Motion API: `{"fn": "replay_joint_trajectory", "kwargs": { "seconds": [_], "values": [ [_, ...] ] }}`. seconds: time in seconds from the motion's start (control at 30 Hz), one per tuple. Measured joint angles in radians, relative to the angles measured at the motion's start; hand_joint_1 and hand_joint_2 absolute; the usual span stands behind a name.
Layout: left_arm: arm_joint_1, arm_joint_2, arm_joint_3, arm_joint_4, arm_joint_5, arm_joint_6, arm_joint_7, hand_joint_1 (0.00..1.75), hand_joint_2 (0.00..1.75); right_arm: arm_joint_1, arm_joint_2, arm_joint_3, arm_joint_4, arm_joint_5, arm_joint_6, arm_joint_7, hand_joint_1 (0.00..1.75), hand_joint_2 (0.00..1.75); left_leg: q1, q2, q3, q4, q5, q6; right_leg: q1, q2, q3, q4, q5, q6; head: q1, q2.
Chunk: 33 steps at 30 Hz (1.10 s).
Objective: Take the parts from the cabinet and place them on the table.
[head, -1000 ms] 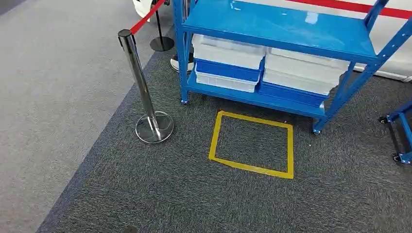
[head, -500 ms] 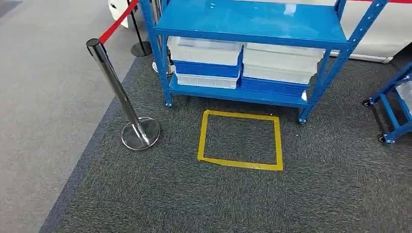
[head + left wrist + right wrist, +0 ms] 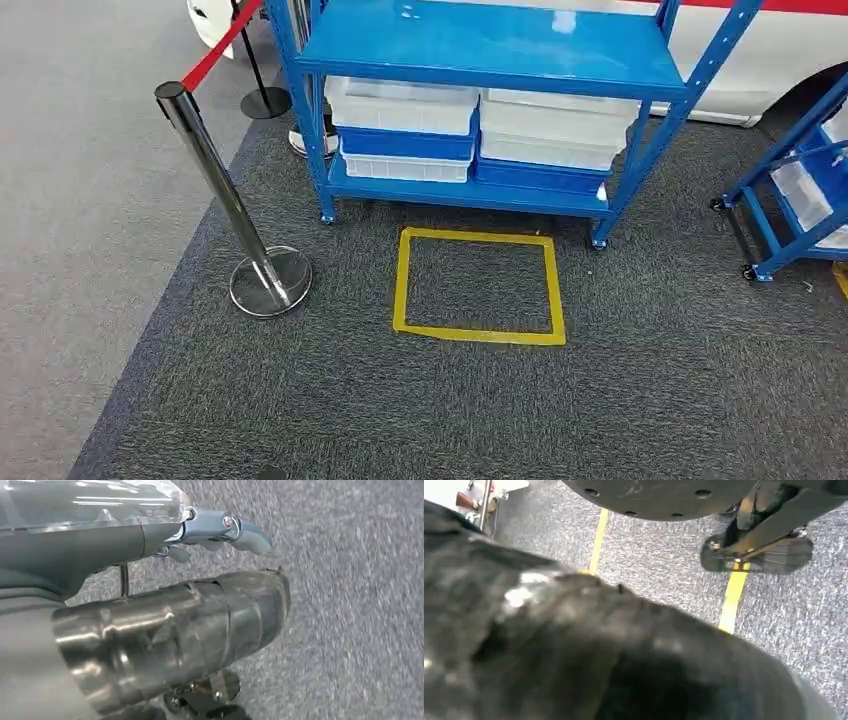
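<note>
Dark grey carpet (image 3: 300,400) bears a yellow taped square (image 3: 478,286); at its 12 o'clock stands the blue cabinet (image 3: 480,50), stacked bins (image 3: 405,120) beneath. Left hand (image 3: 200,530) grasps nothing, fingers apart; right hand's state cannot be told.

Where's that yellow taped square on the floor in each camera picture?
Head view: yellow square at the centre, on the floor before the blue rack.
Left wrist view: not in it.
Right wrist view: yellow strips, perhaps its tape; cannot tell.
Shared landmark: grey carpet.
</note>
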State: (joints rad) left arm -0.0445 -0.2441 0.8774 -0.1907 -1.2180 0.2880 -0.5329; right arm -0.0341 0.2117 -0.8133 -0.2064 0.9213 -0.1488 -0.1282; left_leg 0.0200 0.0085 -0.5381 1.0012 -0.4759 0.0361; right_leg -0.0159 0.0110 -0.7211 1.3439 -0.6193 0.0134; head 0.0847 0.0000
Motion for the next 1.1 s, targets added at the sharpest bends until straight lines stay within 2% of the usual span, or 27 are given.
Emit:
{"fn": "replay_joint_trajectory", "kwargs": {
  "seconds": [0.03, 0.07, 0.13, 0.17, 0.27, 0.3, 0.33, 0.37, 0.43, 0.47, 0.5, 0.53, 0.57, 0.63, 0.67, 0.7, 0.73, 0.77, 0.8, 0.83, 0.87, 0.9, 0.93, 1.0, 1.03, 1.07, 1.1],
  "values": [
    [0.000, 0.000, 0.000, 0.000, 0.000, -0.006, -0.002, 0.00, 0.00, 0.000, 0.000, 0.000, 0.000, 0.004, 0.000, 0.002, 0.00, 0.00, 0.001, 0.001, 0.001, 0.000, -0.002, -0.001, -0.003, -0.002, 0.008, -0.018, 0.023, 0.003, 0.000, 0.000],
    [0.000, 0.000, 0.000, 0.000, 0.000, -0.011, -0.003, 0.00, 0.00, 0.001, 0.000, 0.000, 0.000, 0.005, -0.001, 0.004, 0.00, 0.00, 0.001, 0.001, 0.003, 0.001, -0.004, -0.003, -0.007, -0.003, 0.037, -0.074, 0.063, 0.004, 0.000, 0.000],
    [0.000, 0.000, 0.000, 0.000, 0.000, -0.020, -0.003, 0.00, 0.00, 0.001, -0.001, 0.000, 0.000, 0.008, -0.003, 0.005, 0.00, 0.00, 0.002, 0.001, 0.010, 0.005, -0.013, -0.014, -0.010, -0.014, 0.139, -0.270, 0.152, 0.002, 0.000, 0.000],
    [0.000, 0.001, 0.000, 0.000, 0.000, -0.022, -0.005, 0.00, 0.00, 0.000, -0.001, 0.000, 0.000, 0.009, -0.004, 0.005, 0.00, 0.00, -0.003, 0.003, 0.008, 0.007, -0.019, -0.023, -0.006, -0.021, 0.155, -0.302, 0.129, -0.001, 0.000, 0.000],
    [-0.001, 0.003, 0.000, 0.000, 0.002, -0.029, -0.015, 0.00, 0.00, -0.002, -0.001, 0.001, 0.001, 0.016, -0.010, 0.004, 0.00, 0.00, -0.003, 0.005, 0.013, 0.003, -0.026, -0.041, 0.004, -0.014, 0.152, -0.305, 0.124, -0.020, -0.001, 0.000],
    [-0.002, 0.004, 0.000, 0.000, 0.002, -0.030, -0.016, 0.00, 0.00, -0.001, -0.001, 0.001, 0.000, 0.017, -0.013, 0.004, 0.00, 0.00, -0.001, 0.006, 0.020, 0.000, -0.029, -0.048, 0.004, -0.013, 0.156, -0.307, 0.122, -0.027, 0.000, 0.000],
    [-0.001, 0.005, 0.000, 0.000, 0.002, -0.030, -0.016, 0.00, 0.00, 0.000, 0.000, 0.001, 0.001, 0.018, -0.013, 0.004, 0.00, 0.00, 0.004, 0.003, 0.023, 0.009, -0.035, -0.056, -0.005, -0.011, 0.168, -0.316, 0.124, -0.037, -0.001, 0.000],
    [-0.001, 0.006, 0.000, 0.000, 0.002, -0.030, -0.017, 0.00, 0.00, 0.001, 0.000, 0.001, 0.001, 0.019, -0.014, 0.003, 0.00, 0.00, 0.002, 0.001, 0.011, 0.043, -0.051, -0.057, -0.004, -0.011, 0.174, -0.318, 0.120, -0.044, -0.001, 0.000],
    [0.000, 0.007, 0.000, 0.000, 0.001, -0.031, -0.015, 0.00, 0.00, -0.001, 0.000, 0.001, 0.001, 0.019, -0.013, 0.001, 0.00, 0.00, 0.002, 0.001, -0.073, 0.200, -0.123, -0.060, 0.000, -0.011, 0.184, -0.318, 0.111, -0.057, -0.003, 0.000],
    [0.002, 0.008, 0.000, 0.000, 0.000, -0.031, -0.014, 0.00, 0.00, 0.000, 0.000, 0.001, 0.001, 0.019, -0.013, 0.000, 0.00, 0.00, 0.002, 0.001, -0.123, 0.283, -0.149, -0.060, 0.003, -0.011, 0.188, -0.318, 0.105, -0.059, -0.003, 0.000],
    [0.005, 0.008, 0.000, 0.000, 0.000, -0.031, -0.014, 0.00, 0.00, 0.000, 0.000, 0.001, 0.001, 0.019, -0.013, 0.000, 0.00, 0.00, 0.002, 0.001, -0.163, 0.339, -0.151, -0.059, 0.006, -0.008, 0.197, -0.318, 0.098, -0.060, -0.004, 0.000],
    [0.008, 0.008, 0.000, 0.000, 0.000, -0.031, -0.014, 0.00, 0.00, 0.001, 0.000, 0.001, 0.001, 0.019, -0.013, 0.000, 0.00, 0.00, 0.002, 0.001, -0.180, 0.339, -0.124, -0.057, 0.008, -0.004, 0.207, -0.318, 0.087, -0.060, -0.003, 0.000],
    [0.010, 0.008, 0.000, 0.000, 0.000, -0.031, -0.014, 0.00, 0.00, 0.003, 0.000, 0.001, 0.001, 0.021, -0.013, 0.000, 0.00, 0.00, 0.001, 0.000, -0.171, 0.291, -0.072, -0.053, 0.010, -0.001, 0.221, -0.318, 0.077, -0.059, -0.004, 0.000],
    [0.011, 0.010, 0.000, 0.000, -0.001, -0.030, -0.014, 0.00, 0.00, 0.003, 0.000, 0.001, 0.001, 0.021, -0.013, 0.000, 0.00, 0.00, -0.003, -0.001, -0.111, 0.112, 0.052, -0.036, 0.013, 0.004, 0.252, -0.318, 0.054, -0.056, -0.003, 0.000],
    [0.016, 0.013, 0.000, 0.000, -0.003, -0.030, -0.014, 0.00, 0.00, 0.008, 0.001, 0.001, 0.002, 0.021, -0.012, 0.000, 0.00, 0.00, -0.009, -0.003, -0.091, 0.077, 0.054, -0.025, 0.009, 0.004, 0.257, -0.322, 0.043, -0.053, 0.000, 0.000],
    [0.015, 0.014, 0.000, 0.000, -0.008, -0.028, -0.014, 0.00, 0.00, 0.003, 0.002, 0.000, 0.003, 0.020, -0.011, -0.001, 0.00, 0.00, -0.015, -0.001, -0.074, 0.050, 0.032, -0.023, 0.015, 0.007, 0.260, -0.319, 0.031, -0.042, -0.001, 0.000],
    [0.010, 0.013, -0.001, 0.000, -0.013, -0.027, -0.012, 0.00, 0.00, 0.002, 0.002, 0.000, 0.003, 0.017, -0.011, -0.002, 0.00, 0.00, -0.019, 0.002, -0.070, 0.051, 0.019, -0.023, 0.009, 0.005, 0.265, -0.327, 0.028, -0.035, -0.003, 0.000],
    [0.011, 0.014, -0.001, 0.000, -0.015, -0.025, -0.012, 0.00, 0.00, 0.001, 0.001, 0.000, 0.003, 0.016, -0.011, -0.002, 0.00, 0.00, -0.022, 0.000, -0.062, 0.036, 0.013, -0.017, 0.007, 0.004, 0.291, -0.328, 0.033, -0.029, -0.003, 0.000],
    [0.013, 0.013, -0.001, 0.000, -0.017, -0.024, -0.011, 0.00, 0.00, 0.001, 0.001, 0.000, 0.003, 0.016, -0.011, -0.003, 0.00, 0.00, -0.019, 0.000, -0.052, 0.026, 0.006, -0.009, 0.008, 0.002, 0.291, -0.319, 0.044, -0.022, -0.002, 0.000],
    [0.013, 0.013, -0.001, 0.000, -0.018, -0.022, -0.010, 0.00, 0.00, -0.001, 0.001, 0.000, 0.003, 0.015, -0.011, -0.003, 0.00, 0.00, -0.012, -0.004, -0.021, 0.010, 0.003, -0.004, 0.008, 0.002, 0.279, -0.285, 0.051, -0.019, -0.005, 0.000],
    [0.012, 0.014, 0.000, 0.000, -0.019, -0.021, -0.009, 0.00, 0.00, -0.001, 0.001, 0.000, 0.003, 0.015, -0.011, -0.005, 0.00, 0.00, -0.011, -0.002, 0.003, -0.001, -0.004, 0.002, 0.004, 0.001, 0.246, -0.221, 0.075, -0.012, 0.001, 0.000],
    [0.011, 0.013, 0.000, 0.000, -0.019, -0.020, -0.008, 0.00, 0.00, -0.001, 0.000, 0.000, 0.003, 0.014, -0.011, -0.005, 0.00, 0.00, -0.010, -0.001, 0.018, -0.008, -0.013, 0.007, 0.003, 0.000, 0.196, -0.155, 0.081, -0.006, 0.000, 0.000],
    [0.009, 0.013, -0.001, 0.000, -0.022, -0.020, -0.008, 0.00, 0.00, -0.001, -0.001, 0.000, 0.003, 0.011, -0.010, -0.005, 0.00, 0.00, -0.009, -0.002, 0.034, -0.013, -0.025, 0.006, 0.001, -0.001, 0.136, -0.088, 0.063, 0.000, 0.001, 0.000],
    [0.008, 0.012, -0.001, 0.000, -0.028, -0.020, -0.008, 0.00, 0.00, 0.001, -0.001, 0.000, 0.003, 0.008, -0.008, -0.005, 0.00, 0.00, -0.007, -0.003, 0.071, -0.018, -0.053, 0.003, -0.001, -0.002, 0.044, -0.018, -0.019, 0.005, 0.000, 0.000],
    [0.011, 0.011, -0.001, 0.000, -0.029, -0.020, -0.008, 0.00, 0.00, 0.004, -0.001, 0.000, 0.003, 0.007, -0.008, -0.005, 0.00, 0.00, -0.003, -0.006, 0.095, -0.021, -0.069, 0.001, -0.003, -0.003, 0.014, -0.022, -0.051, 0.008, -0.001, 0.000],
    [0.013, 0.008, -0.001, 0.000, -0.030, -0.020, -0.008, 0.00, 0.00, 0.007, -0.003, -0.001, 0.003, 0.006, -0.008, -0.005, 0.00, 0.00, 0.000, -0.009, 0.121, -0.023, -0.089, -0.002, -0.005, -0.005, -0.005, -0.053, -0.064, 0.013, 0.000, 0.000],
    [0.013, 0.008, -0.001, 0.000, -0.031, -0.020, -0.008, 0.00, 0.00, 0.011, -0.004, -0.001, 0.003, 0.006, -0.008, -0.005, 0.00, 0.00, 0.005, -0.012, 0.145, -0.024, -0.108, -0.006, -0.007, -0.007, -0.012, -0.105, -0.045, 0.015, 0.000, 0.000]
  ]
}}
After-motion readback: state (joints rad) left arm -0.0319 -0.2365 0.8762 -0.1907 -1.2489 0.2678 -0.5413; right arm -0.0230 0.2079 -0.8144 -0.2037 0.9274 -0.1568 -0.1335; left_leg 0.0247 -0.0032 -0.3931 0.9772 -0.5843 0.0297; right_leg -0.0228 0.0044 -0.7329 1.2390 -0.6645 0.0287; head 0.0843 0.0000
